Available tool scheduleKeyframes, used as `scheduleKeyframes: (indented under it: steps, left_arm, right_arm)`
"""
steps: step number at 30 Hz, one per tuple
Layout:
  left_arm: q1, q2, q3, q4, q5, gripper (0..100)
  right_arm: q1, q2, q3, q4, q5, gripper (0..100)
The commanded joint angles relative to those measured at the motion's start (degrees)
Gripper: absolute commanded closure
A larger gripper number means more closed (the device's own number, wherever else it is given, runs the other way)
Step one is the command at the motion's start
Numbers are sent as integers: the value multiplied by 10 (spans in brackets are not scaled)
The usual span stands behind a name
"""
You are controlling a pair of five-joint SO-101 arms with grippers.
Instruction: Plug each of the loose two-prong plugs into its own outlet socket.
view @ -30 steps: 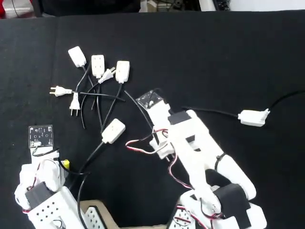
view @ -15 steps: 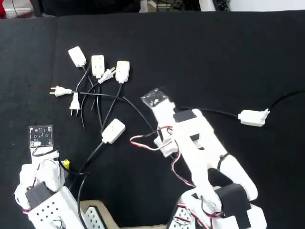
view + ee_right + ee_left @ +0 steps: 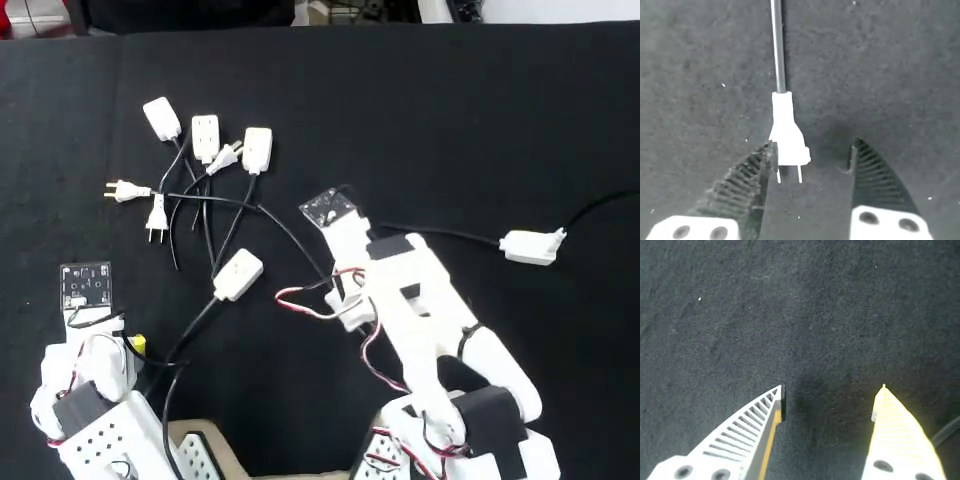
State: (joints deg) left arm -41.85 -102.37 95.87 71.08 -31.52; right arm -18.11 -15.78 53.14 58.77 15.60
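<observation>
Black tabletop [image 3: 480,110] bears tangled white plugs [image 3: 127,190] and sockets [image 3: 205,137].

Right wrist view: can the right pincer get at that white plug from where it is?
Probably yes. The right pincer is open and the plug lies between its fingers, close against one of them, prongs toward the camera. Nothing else sits in the gap.

high view overhead, far; wrist views close, facing same table [image 3: 450,120]
</observation>
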Motion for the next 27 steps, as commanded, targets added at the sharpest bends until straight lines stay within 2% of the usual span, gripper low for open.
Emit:
scheduleKeyframes:
  steps: [1,6,10,11,13,19,27]
  left_arm:
    - [7,-2,-4,-9,2,712]
    - [7,-2,-4,-9,2,712]
    - [7,-2,-4,-9,1,712]
    - [7,-2,-4,-9,1,712]
    - [7,-2,-4,-9,1,712]
    - [7,-2,-4,-9,1,712]
    - [7,-2,-4,-9,1,712]
  right_arm:
    - [-31,33,-3,-11,1,776]
    - [-42,126,-46,-11,1,792]
    - [-40,137,-58,-11,-9,972]
    - [-40,131,-58,-11,-11,988]
    - [-40,117,-54,-10,-14,966]
    - [-48,71,-29,-7,-14,985]
    - [-21,-31,-4,-3,-12,980]
